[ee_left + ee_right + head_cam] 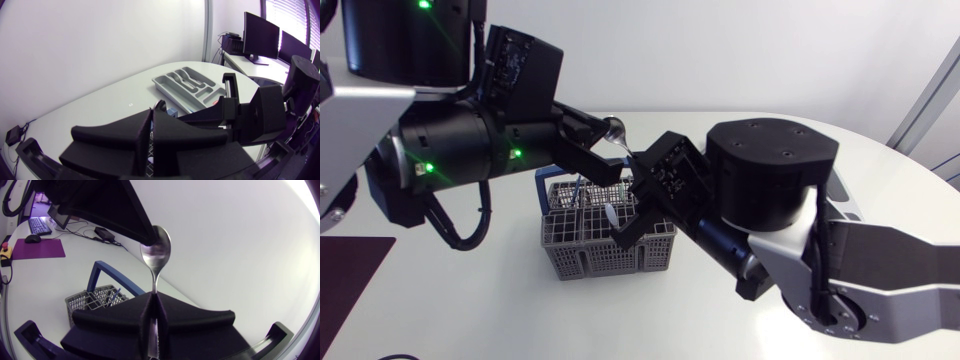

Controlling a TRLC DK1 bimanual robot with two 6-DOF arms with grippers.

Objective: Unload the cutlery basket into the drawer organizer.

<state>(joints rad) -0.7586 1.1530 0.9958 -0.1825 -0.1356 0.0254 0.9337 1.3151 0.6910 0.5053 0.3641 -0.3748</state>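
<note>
The spoon (156,255) is up in the air above the cutlery basket (590,255), held between the two arms. The right tool (153,297) is clenched on the handle, with both fingers pressed flat against the thin shank from either side. The bowl stands up ahead of it. The left tool (152,114) meets the spoon at the other end. Its fingers are drawn almost together and, as far as the right wrist view shows, their tips nip the rim of the bowl.

The basket sits on the white counter (100,110) below both tools, with more cutlery (610,213) standing in its compartments. The drawer organizer (172,97) lies further along the counter, well apart from the basket and ahead of the left tool. Its moulded slots are open and facing up.

I judge this to be a hand-over in mid-air, so the unloading is at an early stage.

The spoon is light, rigid polished metal, so it will not bend but will slide readily in smooth wedge fingers. The flat of the handle is the sound place to hold it, near the middle so it does not swing. The curved bowl gives a poor seat and could squirt out. One tool should release only once the other has a firm pinch, or the spoon may drop back into the basket
</note>
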